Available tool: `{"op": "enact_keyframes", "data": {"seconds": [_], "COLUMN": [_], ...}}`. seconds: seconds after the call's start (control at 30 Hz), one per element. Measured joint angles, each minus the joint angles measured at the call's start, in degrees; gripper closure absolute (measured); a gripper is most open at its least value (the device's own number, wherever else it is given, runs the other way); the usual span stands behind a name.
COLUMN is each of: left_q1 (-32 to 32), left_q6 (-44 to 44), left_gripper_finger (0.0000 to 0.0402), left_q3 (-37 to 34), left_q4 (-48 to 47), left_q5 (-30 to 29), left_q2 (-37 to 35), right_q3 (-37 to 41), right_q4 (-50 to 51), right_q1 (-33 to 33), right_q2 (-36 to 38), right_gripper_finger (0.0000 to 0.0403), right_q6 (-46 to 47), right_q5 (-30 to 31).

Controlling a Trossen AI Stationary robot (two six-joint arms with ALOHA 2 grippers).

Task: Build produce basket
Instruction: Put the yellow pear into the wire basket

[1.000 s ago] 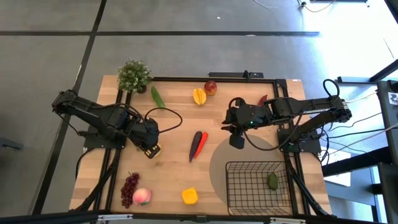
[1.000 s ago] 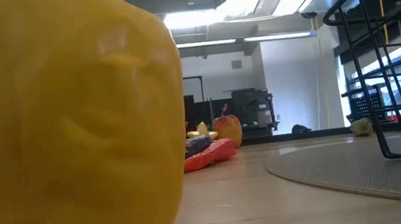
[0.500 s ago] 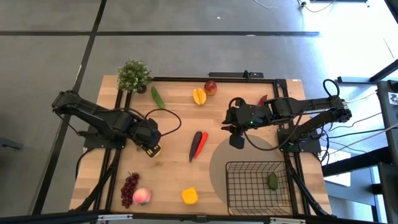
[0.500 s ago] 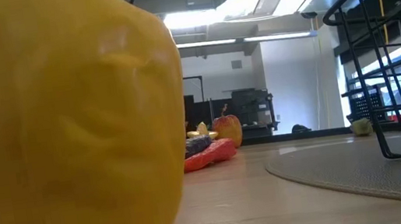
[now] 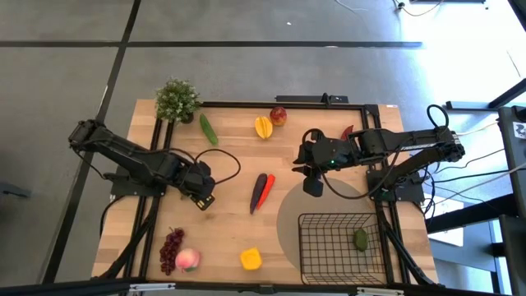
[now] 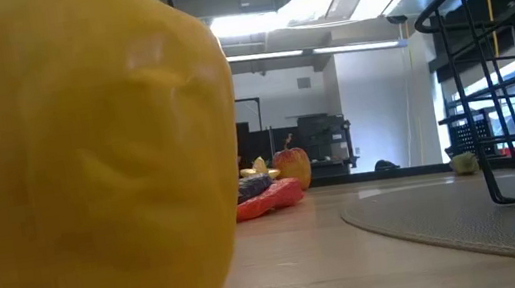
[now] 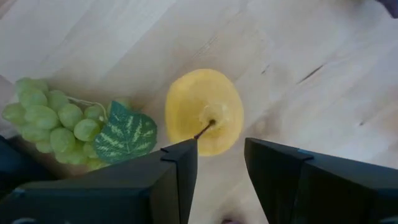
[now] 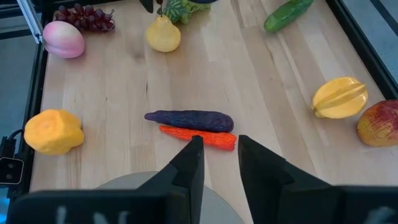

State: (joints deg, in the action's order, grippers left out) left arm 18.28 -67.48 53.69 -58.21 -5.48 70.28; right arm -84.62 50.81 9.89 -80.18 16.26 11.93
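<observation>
The left gripper (image 7: pixel 219 165) hovered with its fingers parted and empty just over a yellow pear (image 7: pixel 204 111), whose stem pointed back toward the fingers; green grapes (image 7: pixel 53 122) lay close beside it. Bare wood lay open beyond the pear. The right gripper (image 8: pixel 217 155) stood slightly parted, empty, over the mat, the basket (image 5: pixel 337 247) nearby.

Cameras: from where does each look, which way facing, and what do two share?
High view: above the table, facing down; left claw, right claw.
Low view: table-top height, facing level; yellow pepper close, no arm.
Left wrist view: facing down at the yellow fruit; own fingers.
Right wrist view: facing across the table; own fingers.
Both wrist views share that fruit.
</observation>
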Motion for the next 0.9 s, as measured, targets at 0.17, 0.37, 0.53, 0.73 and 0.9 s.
{"op": "enact_keyframes", "data": {"seconds": [0.17,0.37,0.53,0.73,0.9], "left_q1": [0.0,0.0,0.3,0.9,0.9], "left_q6": [0.0,0.1,0.1,0.8,-3.1], "left_gripper_finger": [0.0279,0.0279,0.0278,0.0278,0.0278], "left_q3": [-0.5,-0.6,0.9,2.5,2.5], "left_q4": [0.5,1.7,0.3,-2.2,-2.1], "left_q5": [-2.2,-2.5,-3.1,-5.2,-2.5], "left_q2": [0.0,0.0,0.0,0.0,0.0], "right_q3": [0.0,0.0,0.0,0.0,0.0], "right_q4": [0.0,0.0,0.0,0.0,0.0], "right_q1": [0.0,0.0,0.0,0.0,0.0], "right_q2": [0.0,0.0,0.0,0.0,0.0], "right_gripper_finger": [0.0313,0.0313,0.0313,0.0313,0.0313], "right_q6": [0.0,0.0,0.0,0.0,0.0], "right_q5": [0.0,0.0,0.0,0.0,0.0]}}
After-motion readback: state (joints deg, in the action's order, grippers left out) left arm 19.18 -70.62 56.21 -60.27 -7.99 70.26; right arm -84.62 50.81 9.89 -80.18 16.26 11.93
